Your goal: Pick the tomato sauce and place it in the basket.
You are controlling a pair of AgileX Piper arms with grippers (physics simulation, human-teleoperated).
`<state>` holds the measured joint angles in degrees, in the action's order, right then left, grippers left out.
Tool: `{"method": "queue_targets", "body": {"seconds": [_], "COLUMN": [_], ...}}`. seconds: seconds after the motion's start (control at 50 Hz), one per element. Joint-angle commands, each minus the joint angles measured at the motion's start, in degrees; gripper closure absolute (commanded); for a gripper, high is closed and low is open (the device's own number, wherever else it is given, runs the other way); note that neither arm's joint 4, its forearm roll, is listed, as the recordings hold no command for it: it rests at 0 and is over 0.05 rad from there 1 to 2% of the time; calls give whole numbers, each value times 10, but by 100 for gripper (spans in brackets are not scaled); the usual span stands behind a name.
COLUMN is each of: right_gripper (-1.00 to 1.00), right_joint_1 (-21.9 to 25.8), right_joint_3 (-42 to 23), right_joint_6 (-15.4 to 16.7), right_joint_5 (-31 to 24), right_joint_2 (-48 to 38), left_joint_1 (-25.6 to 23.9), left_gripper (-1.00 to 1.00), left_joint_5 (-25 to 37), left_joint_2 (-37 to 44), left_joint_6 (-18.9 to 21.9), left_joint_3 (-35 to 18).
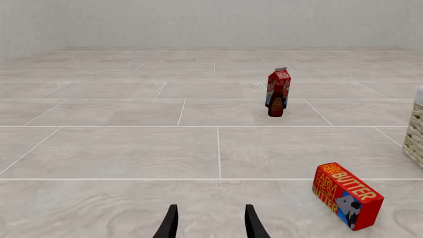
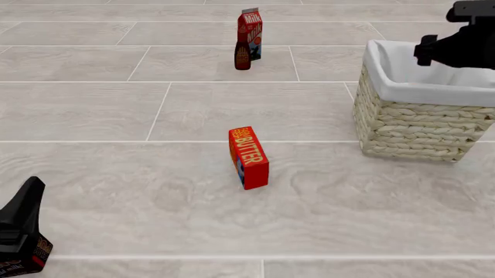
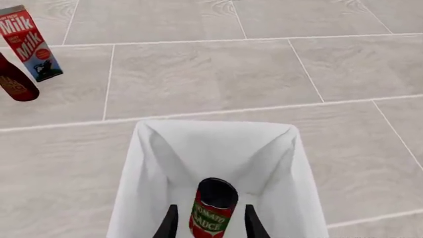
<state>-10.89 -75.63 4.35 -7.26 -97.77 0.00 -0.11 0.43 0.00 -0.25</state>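
Looking through the left wrist view first: the left gripper (image 1: 211, 223) hangs over bare floor tiles, fingers parted, nothing between them. A butter box (image 1: 347, 195) lies near, a milk carton (image 1: 278, 87) with a dark bottle (image 1: 276, 105) in front of it stands well beyond, and an edge of the basket (image 1: 415, 133) shows at the frame side.

Front view: the right arm's dark body hangs above the basket (image 2: 418, 124), over its white liner; the can itself is hidden from here. The left arm sits low at the near left, right by a dark red box.

Right wrist view: the right gripper (image 3: 211, 220) is open around the tomato sauce (image 3: 213, 208), one finger (image 3: 170, 223) on each side, clear of the can. The can is in the liner's hollow, inside the rim line as seen from above; whether it touches the bottom, I cannot tell.

Judgement: a rigid metal cylinder, probably moderately heavy, smooth and liable to slip or rotate. There is no hold on it now. No crushing risk.
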Motion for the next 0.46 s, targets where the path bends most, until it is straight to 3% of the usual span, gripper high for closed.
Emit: {"method": "queue_targets", "body": {"seconds": [0.02,0.36,0.46], "right_gripper": [-100,-100,-100], "right_joint_1": [-2,-3,3], "right_joint_3": [-1,25,42], "right_joint_6": [-14,-16,-17], "right_joint_5": [-7,-29,-42], "right_joint_2": [12,104,166], "left_joint_1": [0,0,0], "left_gripper": [-100,-100,-100], "left_joint_5": [0,0,0], "left_joint_2": [0,0,0], "left_joint_6": [0,0,0], "left_joint_3": [0,0,0]}}
